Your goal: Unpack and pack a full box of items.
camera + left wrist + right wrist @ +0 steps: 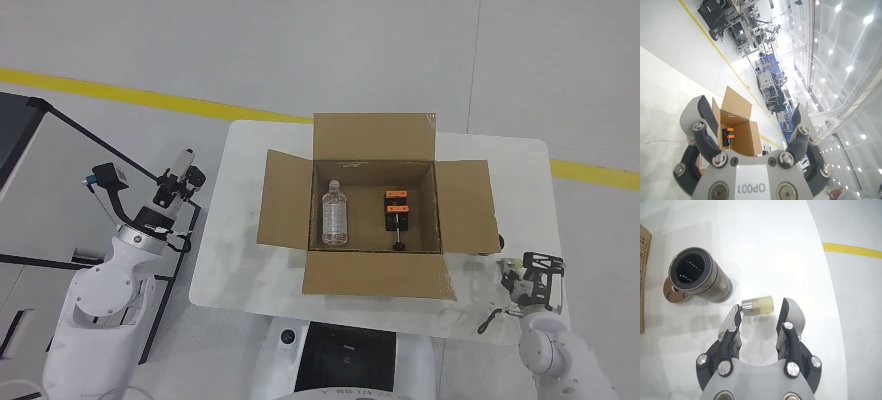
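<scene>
Box [375,273] sitting open mid-table, holding water bottle [335,213], orange clamp [398,213]. Right gripper [761,306], fingers spread, straddling cream-tipped stud [758,307] by table's [500,160] near right corner beside flanged bearing [702,275]; stud's long axis running finger to finger. Left gripper [751,102] hanging spread past left edge.

factory hall: machinery racks [745,36], yellow floor line [730,66].
</scene>
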`<state>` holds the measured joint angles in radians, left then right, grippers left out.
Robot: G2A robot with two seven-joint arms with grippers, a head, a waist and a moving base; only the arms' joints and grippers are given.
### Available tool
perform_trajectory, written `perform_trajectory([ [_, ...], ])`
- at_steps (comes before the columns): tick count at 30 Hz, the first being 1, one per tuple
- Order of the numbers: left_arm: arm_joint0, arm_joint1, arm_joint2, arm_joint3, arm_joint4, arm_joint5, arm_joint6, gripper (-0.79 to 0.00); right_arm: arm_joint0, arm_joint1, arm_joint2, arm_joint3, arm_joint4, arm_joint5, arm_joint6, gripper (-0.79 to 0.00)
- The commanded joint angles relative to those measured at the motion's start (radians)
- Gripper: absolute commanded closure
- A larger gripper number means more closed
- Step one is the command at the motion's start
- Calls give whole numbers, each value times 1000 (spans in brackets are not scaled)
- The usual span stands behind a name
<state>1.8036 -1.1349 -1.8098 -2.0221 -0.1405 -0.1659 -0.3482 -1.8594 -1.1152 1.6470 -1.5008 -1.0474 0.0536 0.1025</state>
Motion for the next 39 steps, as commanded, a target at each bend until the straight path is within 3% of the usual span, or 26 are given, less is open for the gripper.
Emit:
perform_trajectory([
  [1, 0, 0, 0, 0, 0, 0, 0, -785, 2, 0, 2, 0, -6, -7, 3, -533],
  [4, 0, 0, 0, 0, 0, 0, 0, -785, 5, -1, 3, -1, -19, -14, 7, -646],
  [7, 0, 0, 0, 0, 0, 0, 0, -785, 7, -1, 4, -1, -29, -21, 15, -696],
  [15, 0, 0, 0, 0, 0, 0, 0, -785, 31, -2, 5, 19, -51, -54, 24, -690],
  [20, 0, 0, 0, 0, 0, 0, 0, -785, 54, -4, 0, 39, -64, -66, 31, -606],
  [32, 0, 0, 0, 0, 0, 0, 0, -785, 111, -6, -18, 94, -123, -85, 25, -585],
  [34, 0, 0, 0, 0, 0, 0, 0, -785, 115, -7, -20, 99, -127, -87, 28, -505],
  [35, 0, 0, 0, 0, 0, 0, 0, -785, 116, -8, -21, 102, -128, -86, 30, -413],
  [39, 0, 0, 0, 0, 0, 0, 0, -785, 116, -10, -24, 104, -129, -83, 32, -360],
])
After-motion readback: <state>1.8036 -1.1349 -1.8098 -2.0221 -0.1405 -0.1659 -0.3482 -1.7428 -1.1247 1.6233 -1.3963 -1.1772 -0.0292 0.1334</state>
